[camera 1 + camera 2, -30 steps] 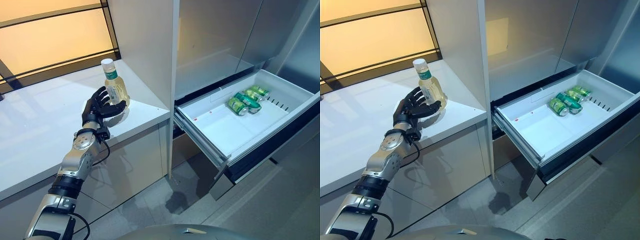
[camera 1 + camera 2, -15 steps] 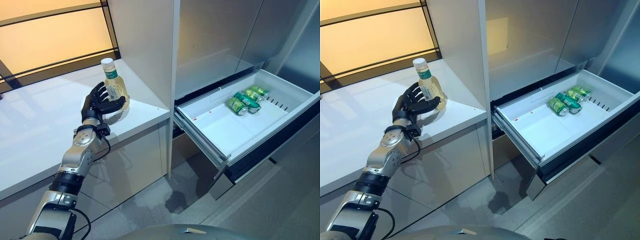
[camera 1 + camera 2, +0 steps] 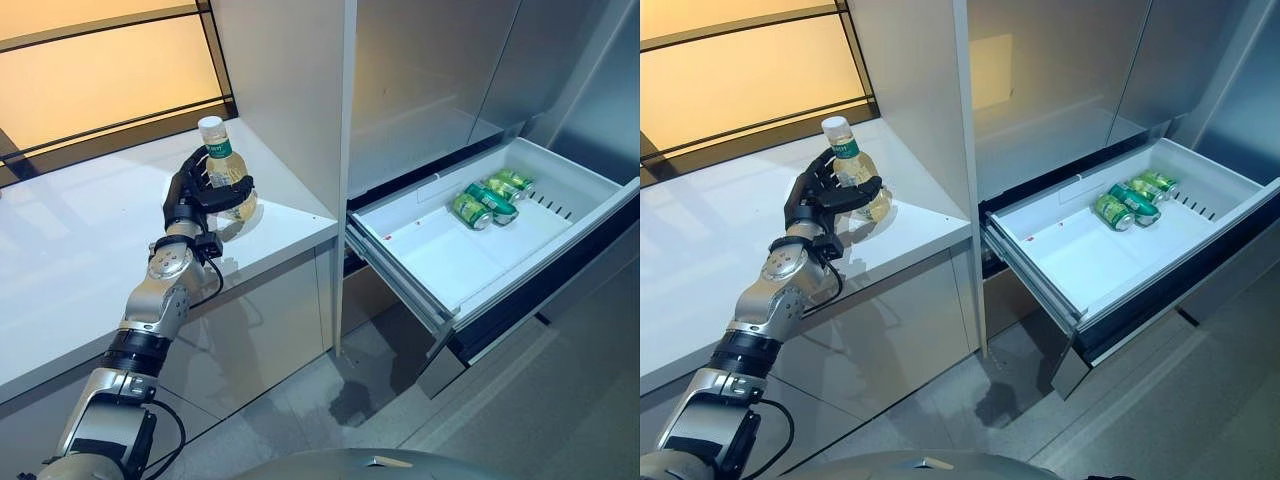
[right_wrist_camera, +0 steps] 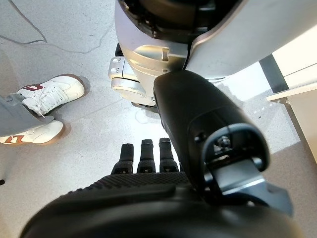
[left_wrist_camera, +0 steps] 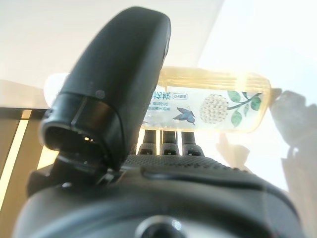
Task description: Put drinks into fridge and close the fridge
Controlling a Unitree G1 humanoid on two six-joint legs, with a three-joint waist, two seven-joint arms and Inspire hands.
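A clear bottle (image 3: 219, 150) of pale yellow drink, with a white cap and a green label, stands upright on the white counter (image 3: 70, 260) by the fridge's side wall. My left hand (image 3: 187, 200) is at the bottle, fingers behind it and thumb across its front; the left wrist view shows the bottle (image 5: 218, 109) between my thumb (image 5: 119, 84) and fingers. The fridge drawer (image 3: 440, 260) is pulled out, with four green cans (image 3: 487, 199) lying at its far end. My right hand (image 4: 148, 158) shows only in its wrist view, hanging over the floor with relaxed fingers.
The fridge's tall grey side panel (image 3: 290, 90) rises right beside the bottle. The open drawer juts out over the grey floor (image 3: 560, 400). A dark-framed window (image 3: 110, 60) runs behind the counter. A person's white shoes (image 4: 47, 96) stand on the floor near my right hand.
My left hand has risen a little at the bottle and its fingers and thumb have stayed open. The bottle, drawer and cans stay where they were.
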